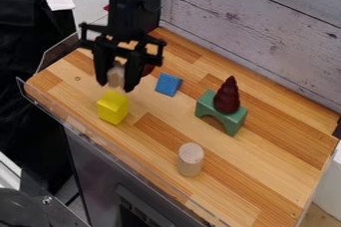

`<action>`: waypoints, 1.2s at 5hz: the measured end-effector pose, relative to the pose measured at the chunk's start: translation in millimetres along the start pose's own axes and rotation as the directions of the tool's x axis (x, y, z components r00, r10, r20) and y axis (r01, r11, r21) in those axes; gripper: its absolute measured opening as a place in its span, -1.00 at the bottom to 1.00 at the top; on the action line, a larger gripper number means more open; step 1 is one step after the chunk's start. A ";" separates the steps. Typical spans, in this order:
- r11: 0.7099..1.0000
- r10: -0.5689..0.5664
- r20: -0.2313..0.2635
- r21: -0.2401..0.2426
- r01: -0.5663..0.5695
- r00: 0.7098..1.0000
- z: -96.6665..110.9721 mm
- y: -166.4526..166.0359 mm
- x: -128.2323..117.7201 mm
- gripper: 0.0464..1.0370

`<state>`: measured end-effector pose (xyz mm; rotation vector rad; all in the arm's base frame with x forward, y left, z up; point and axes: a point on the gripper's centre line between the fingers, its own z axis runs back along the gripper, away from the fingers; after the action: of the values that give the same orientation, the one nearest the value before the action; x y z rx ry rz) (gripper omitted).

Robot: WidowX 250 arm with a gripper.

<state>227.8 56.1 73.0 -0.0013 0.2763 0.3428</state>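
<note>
I have the gripper [117,87] over the far left part of the wooden work surface [259,146], pointing down. Its fingers [134,73] stand a little apart, clamped on a pale wooden piece [115,76] that fills the gap between them. The piece sits low, near the fingertips, and its sides are partly hidden by them; I can't tell whether its bottom touches the tabletop.

Closest to me in the way is the yellow block [112,107], just below the fingertips in my view and toward the near edge. Behind the finger on the right side of the view, a dark red piece [148,69] is partly covered. The blue wedge [168,84] lies near that same finger, to its right.

Farther right, a green arch block [222,114] stands with a dark red ridged cone [227,96] upright on top. A pale wooden cylinder [190,160] stands upright nearer the front, well apart from the gripper. A whitewashed plank wall [266,29] runs along the back.
</note>
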 end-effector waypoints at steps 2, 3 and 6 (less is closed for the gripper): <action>0.994 -0.102 0.058 -0.028 0.103 0.993 8.7 -34.0 -6.0 -0.16; 0.981 -0.186 0.059 -0.050 0.189 0.981 0.6 -64.4 -16.4 -0.16; 0.956 -0.294 0.017 0.007 0.294 0.956 -11.4 -98.7 -39.5 -0.16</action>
<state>221.8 -50.5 68.2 -0.0343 0.2548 0.0459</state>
